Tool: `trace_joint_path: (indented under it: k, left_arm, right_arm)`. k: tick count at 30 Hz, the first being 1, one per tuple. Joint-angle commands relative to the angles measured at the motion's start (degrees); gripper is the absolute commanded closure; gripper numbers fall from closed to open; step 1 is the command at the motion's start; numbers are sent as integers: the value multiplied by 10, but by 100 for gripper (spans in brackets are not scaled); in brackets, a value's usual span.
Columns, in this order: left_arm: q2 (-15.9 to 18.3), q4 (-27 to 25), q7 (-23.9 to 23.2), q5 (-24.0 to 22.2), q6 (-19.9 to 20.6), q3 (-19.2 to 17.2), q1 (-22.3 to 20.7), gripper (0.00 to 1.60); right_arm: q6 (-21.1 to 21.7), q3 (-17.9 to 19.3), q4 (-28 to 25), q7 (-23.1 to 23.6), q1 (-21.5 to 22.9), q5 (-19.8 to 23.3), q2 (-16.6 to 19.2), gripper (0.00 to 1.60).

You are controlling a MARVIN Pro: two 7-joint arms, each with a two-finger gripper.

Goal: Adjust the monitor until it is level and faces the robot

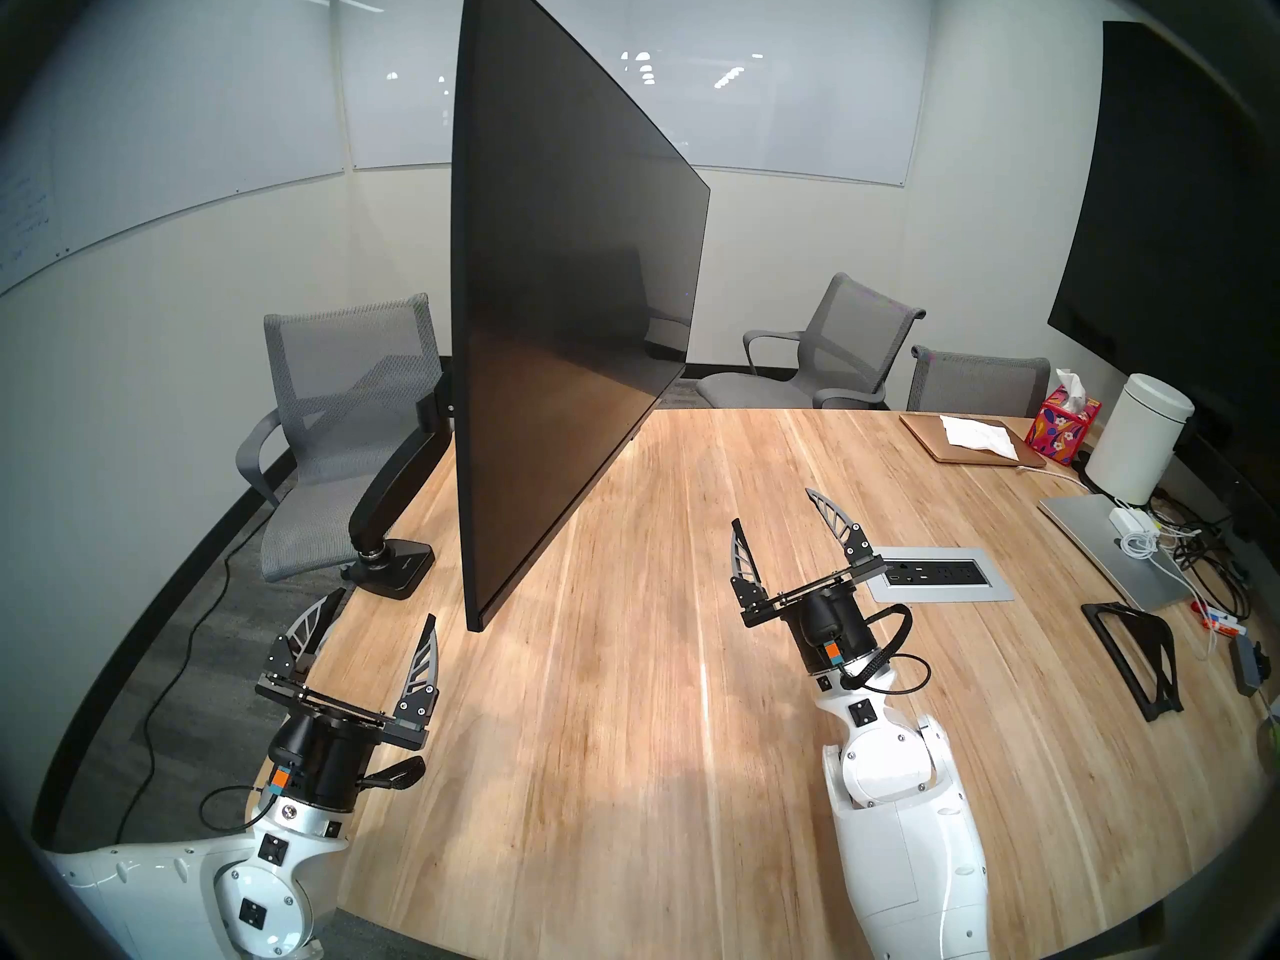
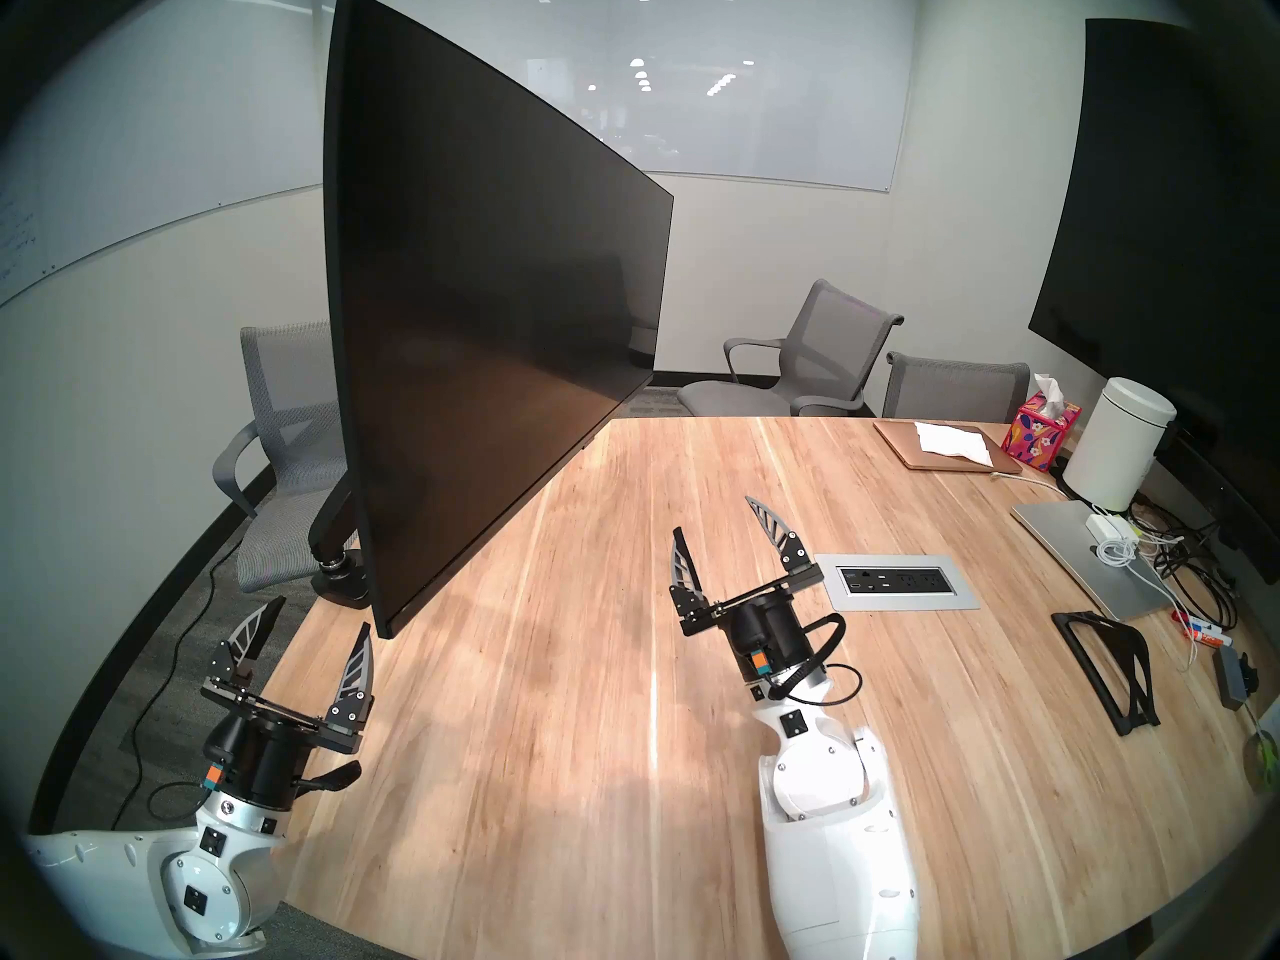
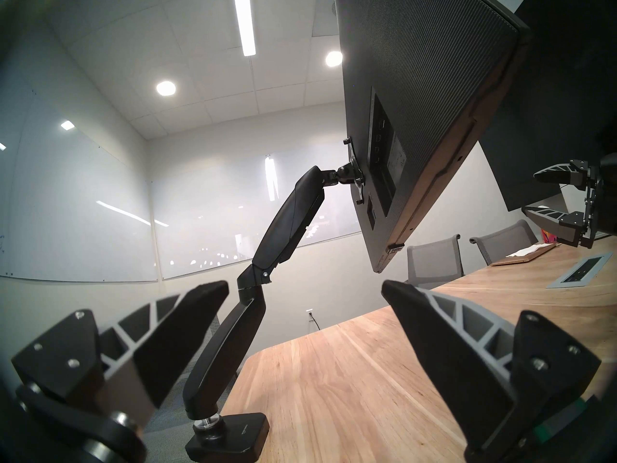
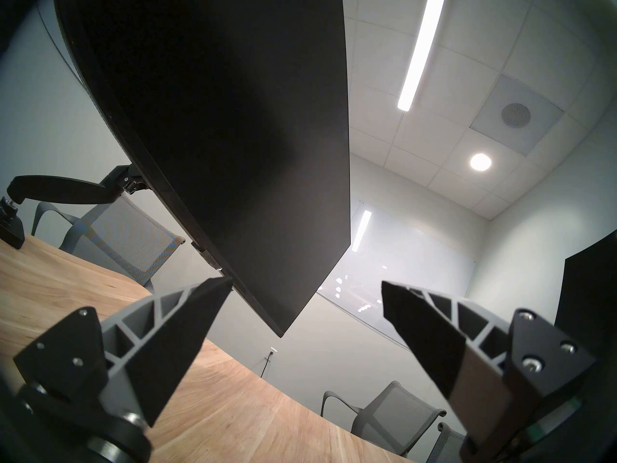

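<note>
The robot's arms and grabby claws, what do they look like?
Both arms are glossy white with rounded shells, small black square patches and silver bolts. Each ends in a black round wrist with a tiny orange and blue tag and a looping black cable. The left gripper and right gripper each have two curved, pointed fingers, grey with ribbed cut-outs like fins, black on the inner side, bolted to black brackets.

— Monitor [image 1: 575,259] top: cut off by the head view's upper edge.
— Clamp base [image 2: 343,581] fully visible left of the screen; whiteboard scribbles [image 1: 24,224] too small to read.
</note>
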Motion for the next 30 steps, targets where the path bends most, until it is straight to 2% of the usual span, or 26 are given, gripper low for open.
trace_joint_path:
  k: [1,30]
  left_arm:
    - [0,-4,0,0,-1,-1,-1,0]
    - [1,-4,0,0,-1,-1,-1,0]
  right_arm:
    - [0,0,-9,0,2,0,0,0]
    - [0,0,-9,0,2,0,0,0]
